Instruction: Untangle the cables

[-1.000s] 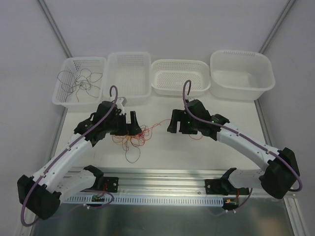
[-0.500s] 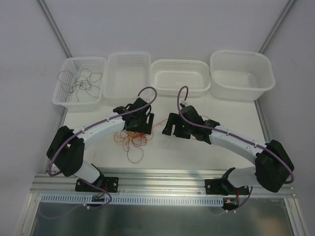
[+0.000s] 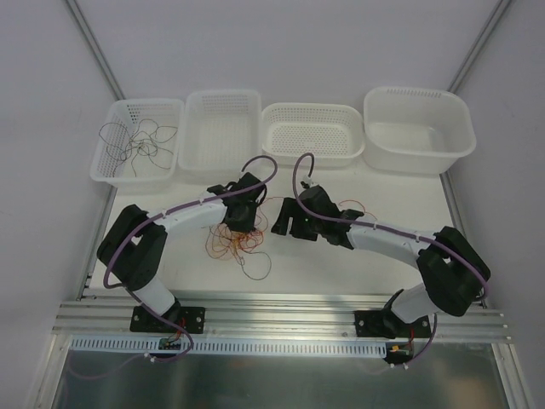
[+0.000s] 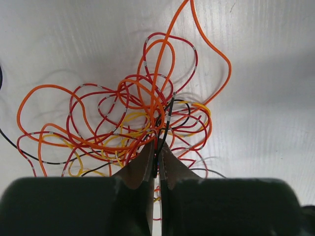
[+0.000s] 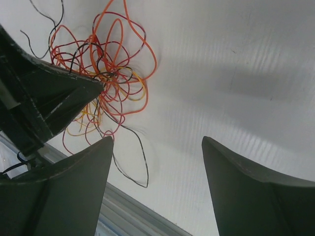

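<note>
In the middle of the top view, a little left of centre, the cables (image 3: 234, 243) lie on the white table (image 3: 341, 268) as one loose knot of orange, red, yellow and black loops. The left gripper (image 4: 157, 153) stands over this knot with its jaws pressed together. In the left wrist view a few thin strands, one black and some red, pass between the tips, so it pinches the cables near the dense middle. I judge that it holds there to fix the knot, so that another strand can be drawn out against it.

The right gripper (image 5: 157, 147) hovers just beside, on the right of the knot, with its jaws wide apart and nothing between them. It is low and turned toward the knot, probably to take a free loop.

One dark grey cable (image 3: 136, 143) lies alone in the leftmost basket (image 3: 146, 101), at the upper left of the top view. This suggests that each separated cable gets its own basket. The other baskets (image 3: 311, 109) along the upper edge hold no cable that I can see.
</note>
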Controlling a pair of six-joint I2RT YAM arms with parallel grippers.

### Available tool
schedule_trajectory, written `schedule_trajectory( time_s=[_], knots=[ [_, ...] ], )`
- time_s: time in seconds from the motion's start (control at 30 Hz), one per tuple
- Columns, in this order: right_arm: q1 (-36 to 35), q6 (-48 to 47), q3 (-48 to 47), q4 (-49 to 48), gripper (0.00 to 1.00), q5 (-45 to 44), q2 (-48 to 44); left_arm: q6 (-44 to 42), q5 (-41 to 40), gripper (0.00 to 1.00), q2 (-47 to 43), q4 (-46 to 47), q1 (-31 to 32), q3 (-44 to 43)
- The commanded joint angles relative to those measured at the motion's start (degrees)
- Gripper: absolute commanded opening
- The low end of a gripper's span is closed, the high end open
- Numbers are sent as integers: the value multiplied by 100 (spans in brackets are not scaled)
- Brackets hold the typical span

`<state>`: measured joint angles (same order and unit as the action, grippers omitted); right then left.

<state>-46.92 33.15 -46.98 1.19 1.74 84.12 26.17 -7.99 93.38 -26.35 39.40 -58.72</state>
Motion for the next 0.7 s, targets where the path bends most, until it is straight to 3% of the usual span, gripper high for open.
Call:
schedule_trajectory(
  time_s=[0.0,0.27,0.5,0.67],
  knots=[
    [-28,-106,-179,-514,76,-15,210,151,200,0,-346,173,33,176],
    [-19,-625,-689,-980,57,72,843,336,632,0,-1234,314,33,563],
    [-28,-783,-821,-1499,55,248,1203,432,790,0,-1577,341,33,668],
    [-28,-740,-927,-1596,47,336,1449,450,781,0,-1727,332,24,713]
  ],
)
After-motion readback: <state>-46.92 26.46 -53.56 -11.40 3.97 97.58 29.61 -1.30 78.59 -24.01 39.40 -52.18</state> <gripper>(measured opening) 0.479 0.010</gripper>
